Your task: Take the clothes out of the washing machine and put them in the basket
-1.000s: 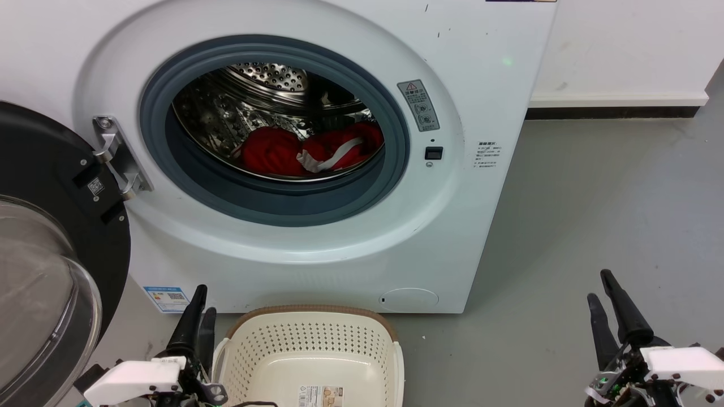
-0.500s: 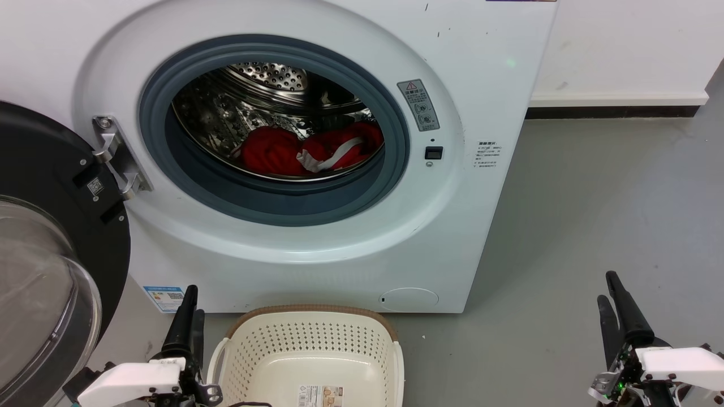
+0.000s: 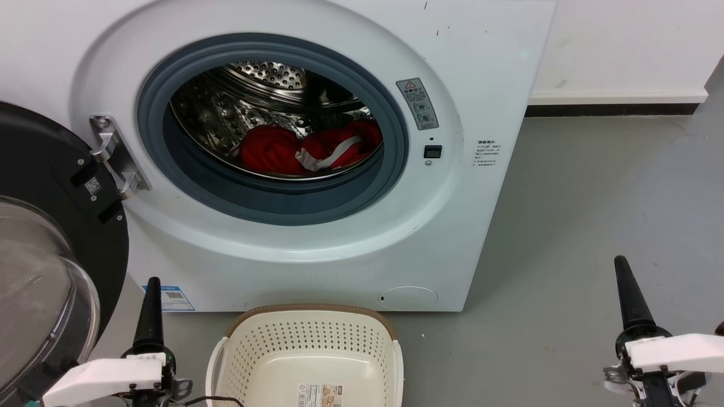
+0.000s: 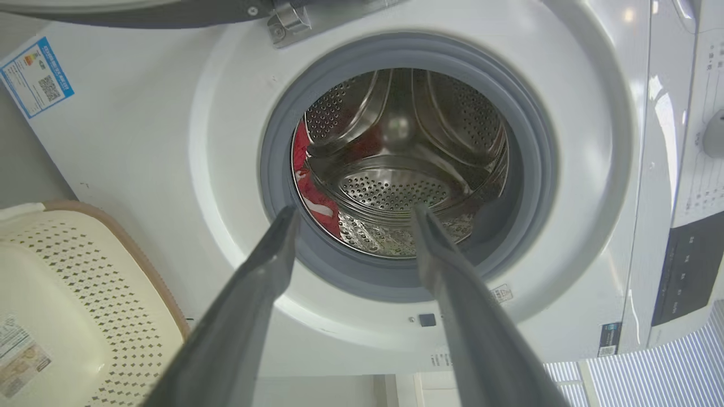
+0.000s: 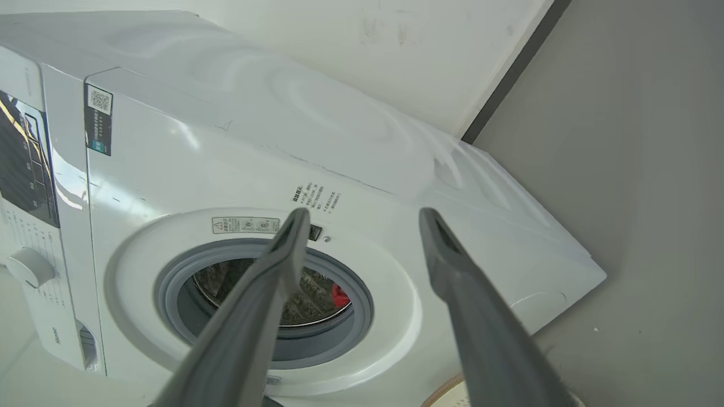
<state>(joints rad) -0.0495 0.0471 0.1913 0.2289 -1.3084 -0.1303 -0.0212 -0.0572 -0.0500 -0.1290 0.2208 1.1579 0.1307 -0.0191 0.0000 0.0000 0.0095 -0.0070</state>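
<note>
Clothes (image 3: 283, 152) lie in a red heap with white trim, low in the steel drum (image 3: 254, 113) of the washing machine (image 3: 481, 68). Door (image 3: 34, 158) hangs wide open at left. Basket (image 3: 311, 310) sits on the floor (image 3: 594, 198) just in front of the machine, paper label (image 3: 320, 393) showing on its bottom. Left gripper (image 4: 355, 211) is near the basket's left side, fingers spread apart, aimed at the porthole. Right gripper (image 5: 365, 215) is well off to the right, fingers also apart.

A grey floor (image 3: 594, 198) (lightly scuffed) meets a white wall (image 3: 622, 45) at a black skirting (image 3: 611, 112).
</note>
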